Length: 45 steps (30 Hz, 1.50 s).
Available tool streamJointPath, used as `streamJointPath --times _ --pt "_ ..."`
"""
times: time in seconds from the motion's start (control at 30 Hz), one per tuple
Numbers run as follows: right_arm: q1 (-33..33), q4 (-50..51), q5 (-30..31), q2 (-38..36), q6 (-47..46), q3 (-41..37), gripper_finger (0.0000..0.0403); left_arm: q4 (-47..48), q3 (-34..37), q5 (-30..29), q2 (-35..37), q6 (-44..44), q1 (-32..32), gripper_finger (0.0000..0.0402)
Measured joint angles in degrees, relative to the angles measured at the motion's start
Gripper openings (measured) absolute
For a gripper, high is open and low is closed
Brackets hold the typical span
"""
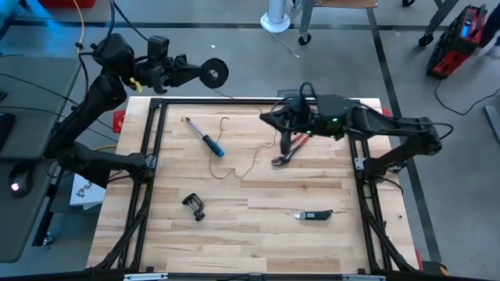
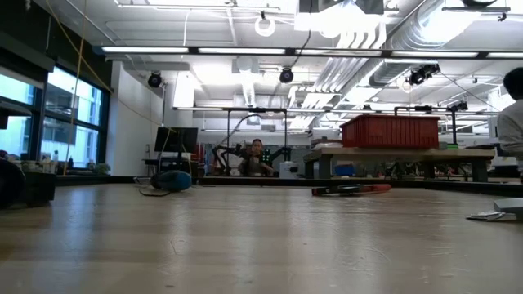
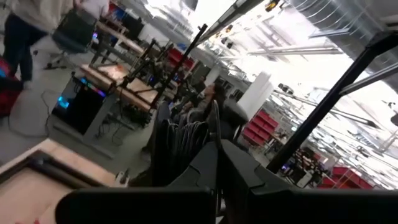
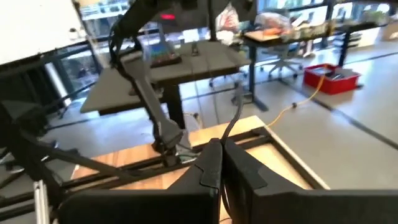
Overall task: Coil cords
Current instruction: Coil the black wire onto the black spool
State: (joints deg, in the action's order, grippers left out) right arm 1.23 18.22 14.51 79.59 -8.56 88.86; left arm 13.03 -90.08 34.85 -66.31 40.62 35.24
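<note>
A: Step? Left gripper [image 1: 201,74], jaws closed on the small round black reel [image 1: 215,72], sits off the table's 11 o'clock corner. Right gripper [image 1: 269,119] closed, possibly pinching the hair-thin dark cord [image 1: 248,162] trailing centre-table.

B: Next, I judge: wind the slack. No legible writing.

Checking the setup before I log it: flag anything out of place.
The reel is held by the left gripper beyond the table's far edge, while the thin cord lies uncoiled across the wood near the right gripper.
</note>
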Motion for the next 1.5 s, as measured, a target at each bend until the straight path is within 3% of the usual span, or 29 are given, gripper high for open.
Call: streamJointPath --times 0.27,0.37,0.53,0.8,0.97,1.17,1.27,1.5 --pt "0.0 0.46 1.58 -4.19 1.06 0.0 0.0 9.67 0.0 -1.26 1.07 -1.4 -0.11 0.0" --pt "0.0 0.41 1.61 -5.04 1.08 0.02 0.0 9.71 0.0 -4.56 0.98 -1.88 -0.17 0.0" --pt "0.0 0.48 1.61 -5.43 1.56 0.0 0.0 10.57 0.0 -5.1 0.55 -1.66 -0.22 0.0" --pt "-1.74 -1.08 1.07 -5.75 3.18 0.02 0.0 13.31 0.0 -3.46 -3.45 3.99 -7.01 0.0" --pt "-2.49 -2.39 -0.2 -5.73 3.66 0.02 0.0 10.38 0.0 -1.84 -8.19 5.82 -12.07 0.0" --pt "-2.49 -2.12 -0.28 -5.73 4.94 0.02 0.0 -2.24 0.0 4.42 -13.31 12.35 -15.62 0.0" --pt "-2.49 -2.17 -0.42 -5.74 4.78 0.02 0.0 -7.3 0.0 5.36 -14.4 14.45 -16.02 0.0" --pt "-1.84 -2.65 -0.43 -6.92 7.33 0.0 0.0 -6.31 0.0 4.12 -13.62 14.4 -13.34 0.0"
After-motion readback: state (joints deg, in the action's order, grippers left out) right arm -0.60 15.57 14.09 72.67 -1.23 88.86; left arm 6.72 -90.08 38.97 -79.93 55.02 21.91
